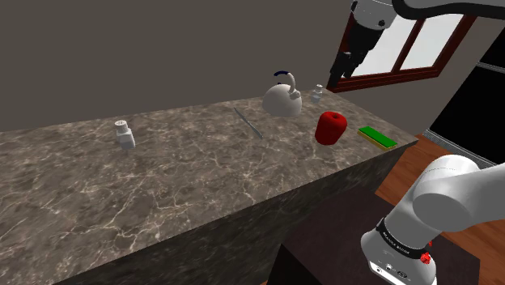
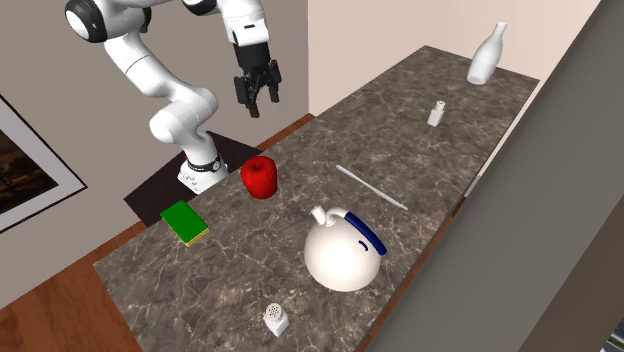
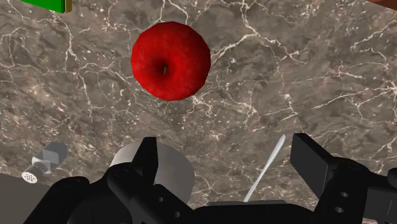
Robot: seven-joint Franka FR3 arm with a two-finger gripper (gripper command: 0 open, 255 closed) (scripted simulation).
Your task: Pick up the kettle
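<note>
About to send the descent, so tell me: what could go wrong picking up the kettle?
The red apple lies between the arm's base and the white kettle; a low approach by the open gripper might knock it. The kettle's body looks round and smooth, so a grasp may slip unless it takes the dark handle.

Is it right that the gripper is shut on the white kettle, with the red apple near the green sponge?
No. The gripper is open, in the air and apart from the white kettle, as the second exterior view shows. The red apple is near the green sponge.
</note>
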